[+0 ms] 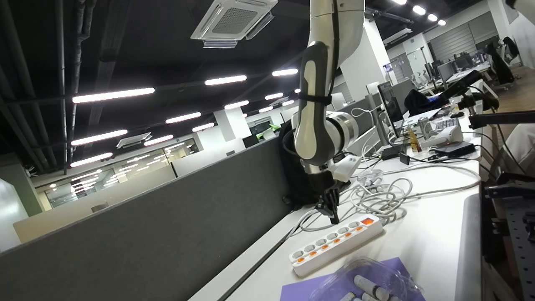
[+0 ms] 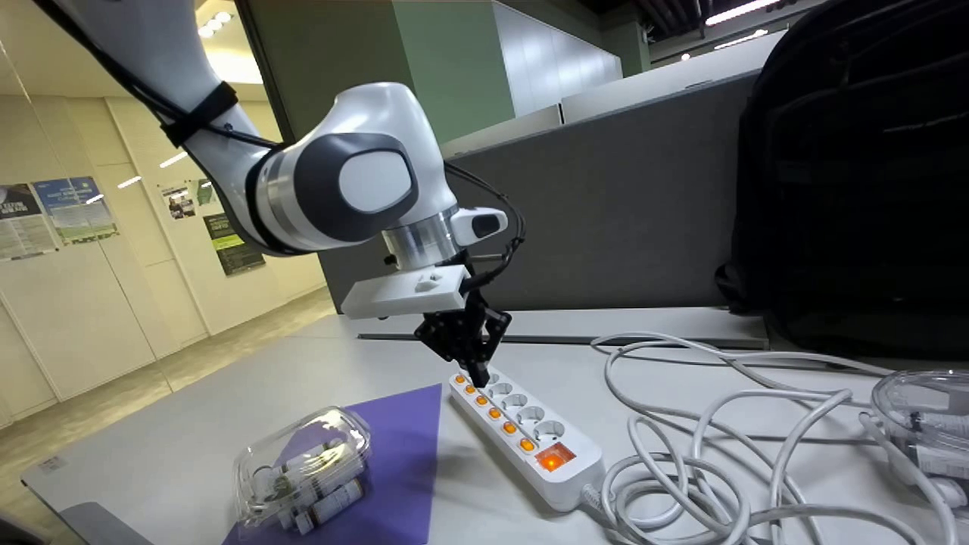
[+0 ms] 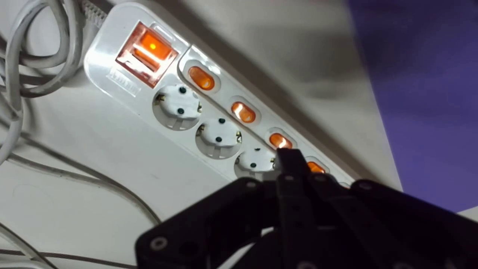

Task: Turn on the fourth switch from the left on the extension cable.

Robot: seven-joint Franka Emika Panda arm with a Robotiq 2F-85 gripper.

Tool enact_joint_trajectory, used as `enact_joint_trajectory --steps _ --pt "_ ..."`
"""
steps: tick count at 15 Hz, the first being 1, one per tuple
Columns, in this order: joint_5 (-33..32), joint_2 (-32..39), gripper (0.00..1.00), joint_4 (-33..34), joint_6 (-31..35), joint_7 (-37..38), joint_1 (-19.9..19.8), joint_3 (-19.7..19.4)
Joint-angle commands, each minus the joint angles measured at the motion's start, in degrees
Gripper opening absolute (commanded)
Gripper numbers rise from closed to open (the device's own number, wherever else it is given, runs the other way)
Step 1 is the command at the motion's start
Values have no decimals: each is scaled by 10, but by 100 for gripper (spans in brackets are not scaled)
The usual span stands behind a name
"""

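The extension cable is a white power strip (image 1: 330,256) with round sockets and a row of small orange switches. It also shows in an exterior view (image 2: 562,441) and in the wrist view (image 3: 147,108). Its large main switch (image 3: 152,46) glows orange. My gripper (image 3: 289,154) is shut and empty, pointing down over the strip. In the wrist view its fingertip lies just below the third small switch (image 3: 281,141) from the main switch; the one after that (image 3: 316,167) is partly covered. In both exterior views the gripper (image 1: 334,220) (image 2: 478,377) appears above the strip; contact cannot be told.
A purple sheet (image 2: 412,431) lies beside the strip, with a clear plastic box of vials (image 2: 306,473) on it. The white cord (image 2: 666,484) coils by the main-switch end near another clear container (image 2: 931,424). A grey partition (image 1: 167,234) and black backpack (image 2: 855,189) stand behind.
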Motion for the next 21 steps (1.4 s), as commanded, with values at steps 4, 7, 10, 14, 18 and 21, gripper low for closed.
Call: enact_joint_trajectory --steps 4,7,10,14,18,21 --pt "1 43 0 24 3 26 -11 11" --pt "7 64 0 35 10 37 -14 16" --pt "28 80 0 46 27 40 -27 36" --pt "44 94 0 60 38 52 -34 48" --pt "50 106 0 72 39 67 -34 47" --pt "48 114 0 78 40 77 -32 44"
